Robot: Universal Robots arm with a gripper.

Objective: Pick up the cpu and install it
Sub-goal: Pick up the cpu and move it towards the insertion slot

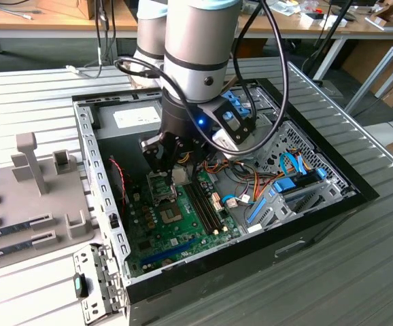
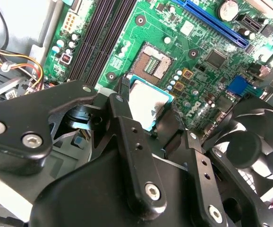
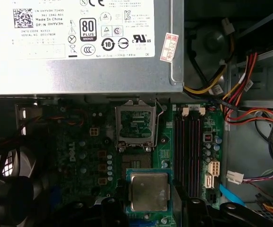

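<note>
Exterior view first: I have the open black desktop computer case (image 1: 319,224) lying flat on the ribbed grey metal table (image 1: 360,285), and my grey-and-silver arm reaches down into it near the middle. Inside sits the green motherboard (image 1: 183,234), with the big silver power supply box (image 3: 80,71) along one side and the black case fan (image 2: 254,142) at a corner.

Down at the working end, the black two-finger gripper (image 2: 143,113) hangs just above the board. Between its fingers I see the cpu (image 2: 146,101), a small flat square chip with a silver-grey metal top and a thin green rim; the first wrist view shows it too (image 3: 149,191). The fingers (image 2: 122,113) bracket its edges, so I judge it clamped, carried clear of the board and not yet seated.

The hinged metal socket frame (image 3: 135,124) stands open, and the square socket with its bed of gold contacts (image 2: 154,64) lies exposed just beside the chip.

My worries from here: the chip looks slightly tilted in the second wrist view, so a corner could land first and bend contacts. Any sideways offset would set it on the socket's edge. The grip is on thin edges, so a slip could drop it. The two long black memory slots (image 3: 189,146) and the loose coloured cables (image 3: 240,94) sit near my fingers, too.
</note>
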